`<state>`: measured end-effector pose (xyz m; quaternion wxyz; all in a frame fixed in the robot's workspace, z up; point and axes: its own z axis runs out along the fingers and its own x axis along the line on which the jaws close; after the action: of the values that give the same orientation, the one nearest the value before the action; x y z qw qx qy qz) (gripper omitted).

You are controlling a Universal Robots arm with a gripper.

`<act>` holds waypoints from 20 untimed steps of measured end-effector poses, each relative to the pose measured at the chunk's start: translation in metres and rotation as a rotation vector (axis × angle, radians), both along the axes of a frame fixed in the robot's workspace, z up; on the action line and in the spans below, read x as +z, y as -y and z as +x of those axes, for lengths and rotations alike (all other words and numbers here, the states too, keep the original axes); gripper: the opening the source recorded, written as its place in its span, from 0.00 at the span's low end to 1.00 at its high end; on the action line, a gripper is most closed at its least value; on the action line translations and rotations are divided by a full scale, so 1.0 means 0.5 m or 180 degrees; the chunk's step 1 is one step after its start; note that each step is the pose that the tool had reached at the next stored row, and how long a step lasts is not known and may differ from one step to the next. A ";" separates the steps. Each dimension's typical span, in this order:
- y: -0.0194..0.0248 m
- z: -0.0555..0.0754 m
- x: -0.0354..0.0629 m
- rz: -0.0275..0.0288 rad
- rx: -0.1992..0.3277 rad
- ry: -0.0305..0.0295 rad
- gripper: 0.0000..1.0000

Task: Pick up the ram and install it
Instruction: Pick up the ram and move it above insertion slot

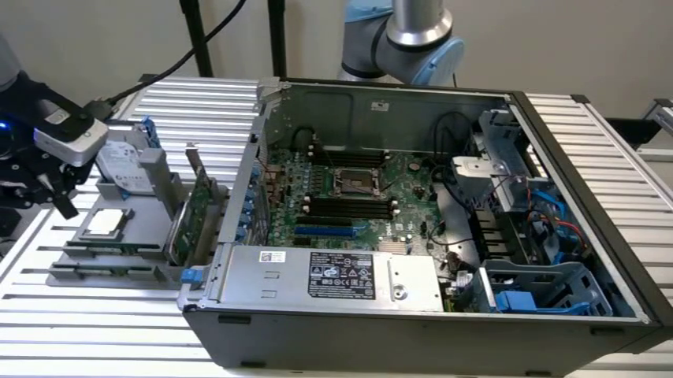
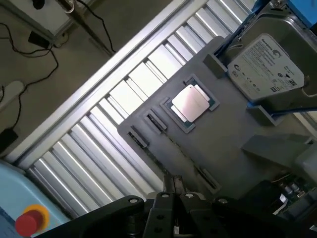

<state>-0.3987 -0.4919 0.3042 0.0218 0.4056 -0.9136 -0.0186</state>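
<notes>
Gripper [image 2: 172,184] hovering over tray [image 2: 223,126]; pick-up step not yet made.
I am seeing the ram [image 1: 105,250] apparently standing in its tray slot; jaw state I cannot tell; grasping is calling for alignment with its thin edge.

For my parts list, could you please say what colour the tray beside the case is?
The flat plastic parts tray is grey; clearest in the wrist view.
</notes>
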 end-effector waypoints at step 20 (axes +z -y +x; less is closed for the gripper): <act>0.0000 0.000 -0.023 -0.0011 0.1126 0.0130 0.00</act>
<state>-0.3986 -0.4919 0.2927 0.0068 0.5603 -0.8283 -0.0046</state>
